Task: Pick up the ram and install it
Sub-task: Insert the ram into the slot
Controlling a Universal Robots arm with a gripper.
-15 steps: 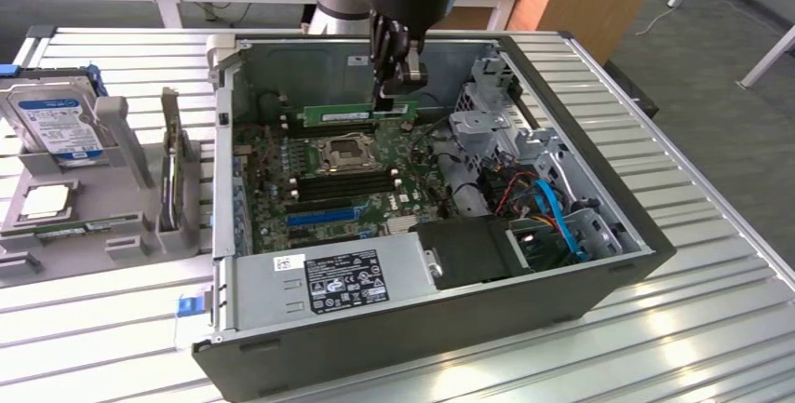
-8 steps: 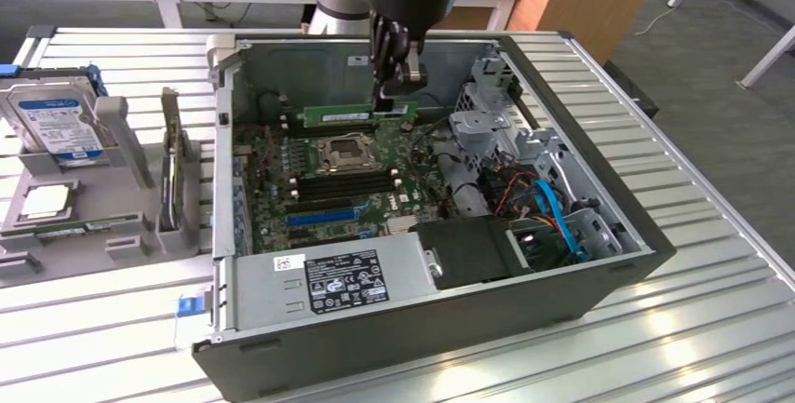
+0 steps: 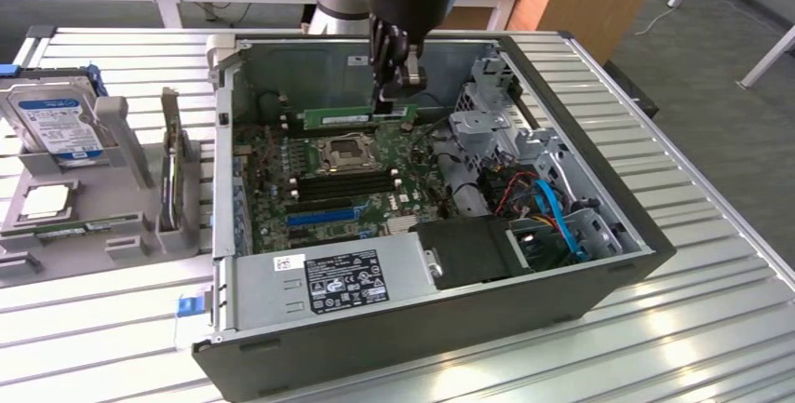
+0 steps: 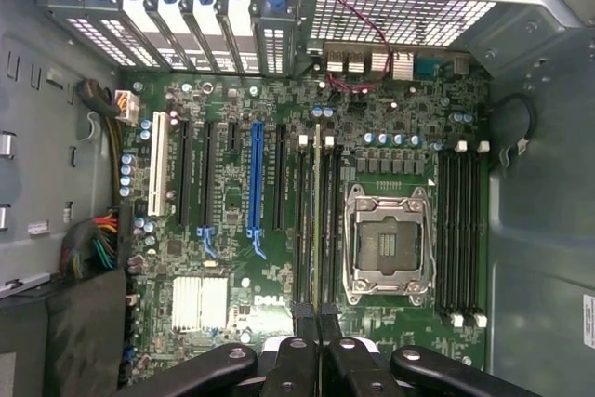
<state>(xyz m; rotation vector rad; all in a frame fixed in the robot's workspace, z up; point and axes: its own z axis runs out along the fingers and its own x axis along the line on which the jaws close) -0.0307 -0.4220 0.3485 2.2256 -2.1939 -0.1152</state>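
Note:
The ram (image 3: pixel 354 117) is a thin green stick that hangs level inside the open computer case (image 3: pixel 249 329), above the motherboard (image 3: pixel 335 175). My gripper (image 3: pixel 395 103) is shut on the stick's upper edge from above. In the wrist view the ram (image 4: pixel 316 220) shows edge-on as a thin line between my fingertips (image 4: pixel 301 321). There it runs along the black memory slots (image 4: pixel 330 230) beside the open CPU socket (image 4: pixel 389 244). I cannot tell whether its lower edge touches a slot.
A second bank of black slots (image 4: pixel 462 230) lies on the socket's other side. A power supply (image 3: pixel 335 277) and blue cables (image 3: pixel 553 217) fill the case's near end. On the exterior view's left a grey holder carries a hard drive (image 3: pixel 56 124), a processor (image 3: pixel 44 200) and an upright card (image 3: pixel 174 170).

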